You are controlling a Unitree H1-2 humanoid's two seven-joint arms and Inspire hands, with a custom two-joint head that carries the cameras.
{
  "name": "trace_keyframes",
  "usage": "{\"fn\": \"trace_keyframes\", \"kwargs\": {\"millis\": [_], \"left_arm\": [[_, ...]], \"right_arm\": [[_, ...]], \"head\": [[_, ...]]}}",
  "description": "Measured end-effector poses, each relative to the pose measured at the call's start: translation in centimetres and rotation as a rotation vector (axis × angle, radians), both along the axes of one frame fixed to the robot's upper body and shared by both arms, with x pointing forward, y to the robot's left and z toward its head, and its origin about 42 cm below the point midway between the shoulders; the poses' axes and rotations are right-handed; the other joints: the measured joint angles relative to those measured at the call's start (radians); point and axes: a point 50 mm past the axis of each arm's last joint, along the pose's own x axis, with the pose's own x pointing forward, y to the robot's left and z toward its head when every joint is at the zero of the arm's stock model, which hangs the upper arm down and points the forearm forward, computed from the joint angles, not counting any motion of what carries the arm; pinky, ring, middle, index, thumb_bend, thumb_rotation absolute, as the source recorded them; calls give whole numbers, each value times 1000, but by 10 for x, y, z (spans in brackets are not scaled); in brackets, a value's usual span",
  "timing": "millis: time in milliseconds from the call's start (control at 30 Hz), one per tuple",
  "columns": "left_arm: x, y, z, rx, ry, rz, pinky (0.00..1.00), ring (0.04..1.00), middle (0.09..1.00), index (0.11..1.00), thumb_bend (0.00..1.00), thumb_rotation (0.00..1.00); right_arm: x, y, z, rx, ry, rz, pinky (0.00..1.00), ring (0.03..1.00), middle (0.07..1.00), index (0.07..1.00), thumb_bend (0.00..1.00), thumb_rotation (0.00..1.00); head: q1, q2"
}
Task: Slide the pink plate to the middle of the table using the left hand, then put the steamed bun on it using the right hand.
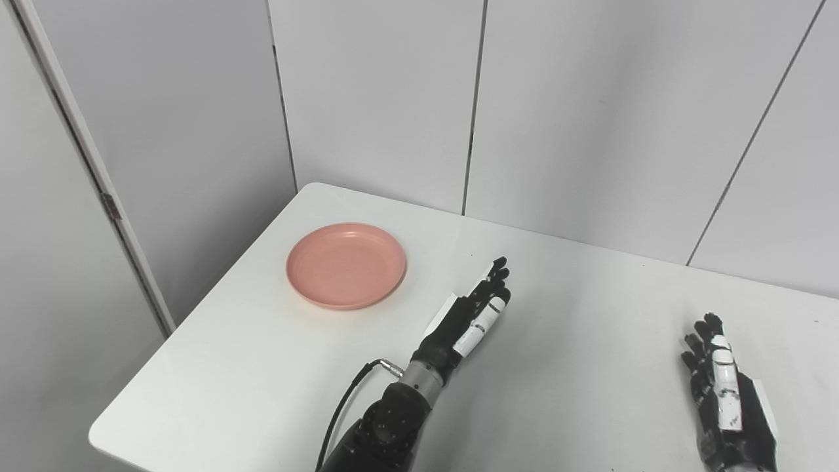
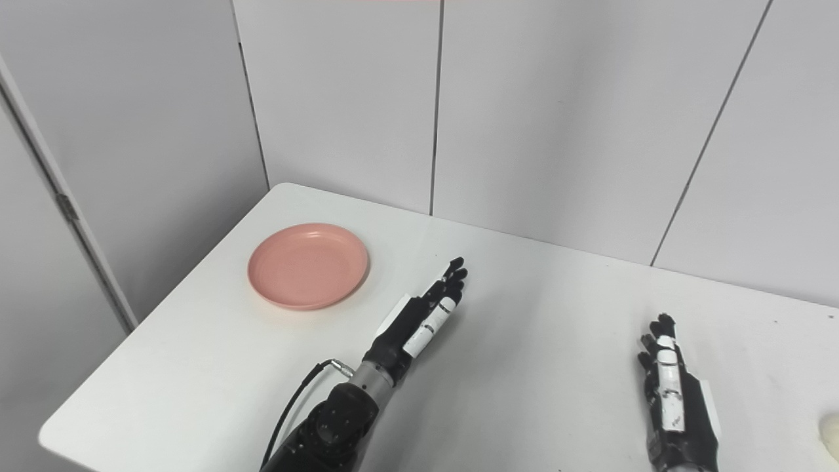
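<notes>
The round, shallow pink plastic plate (image 1: 346, 265) lies flat near the far left corner of the white rectangular table (image 1: 577, 393), close to the table's left edge and back rim, with nothing on it. Its raised rim casts a thin shadow on the tabletop, and the inside looks smooth and bare. To the right of the plate and a little nearer the robot, the black-and-white left hand (image 1: 473, 313) hovers over the table, apart from the plate and not touching it; its fingers are stretched out straight, side by side, pointing toward the back wall, and they hold nothing. The dark forearm below it rises from the bottom edge, with a black cable (image 1: 341, 413) looping off a metal plug at the wrist. Well to the right, the black-and-white right hand (image 1: 721, 387) sits low over the near right part of the table, fingers likewise extended, slightly spread and empty. At the very right edge of the right eye view, a pale, rounded cream-white steamed bun (image 2: 831, 434) is only partly in frame, resting on the table just right of the right hand. Behind the table stand plain grey wall panels (image 1: 590, 98) divided by thin dark seams.
</notes>
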Motion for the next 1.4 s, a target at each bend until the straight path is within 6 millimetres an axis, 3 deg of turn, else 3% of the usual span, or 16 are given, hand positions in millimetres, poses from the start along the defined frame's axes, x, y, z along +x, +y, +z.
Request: {"fn": "trace_keyframes", "kwargs": {"millis": [133,467,667,767,1167,1400], "left_arm": [[0,3,1,-44,29,8,952,974,985,993,432,1000],[-19,2,17,-134,51,54,973,972,977,983,460,1000],[-15,14,81,-170,-119,106,986,956,964,971,468,1000],[-19,16,104,-186,-183,107,980,949,959,965,472,1000],[-49,57,162,-323,-334,192,952,935,947,945,436,1000],[-59,86,174,-324,-395,289,969,963,969,971,456,1000]], "right_arm": [[0,2,1,-6,-3,5,1000,1000,1000,1000,76,1000],[4,5,1,-5,-3,13,1000,1000,1000,1000,60,1000],[6,4,0,-5,-5,22,1000,1000,1000,1000,63,1000],[6,5,0,-6,-7,28,1000,1000,1000,1000,58,1000],[6,3,1,-11,-9,26,1000,1000,1000,1000,40,1000],[6,1,2,-4,-10,24,1000,1000,1000,1000,28,1000]], "head": [[-5,-5],[-14,-17],[0,-20],[5,-18],[49,-15],[69,-14]]}}
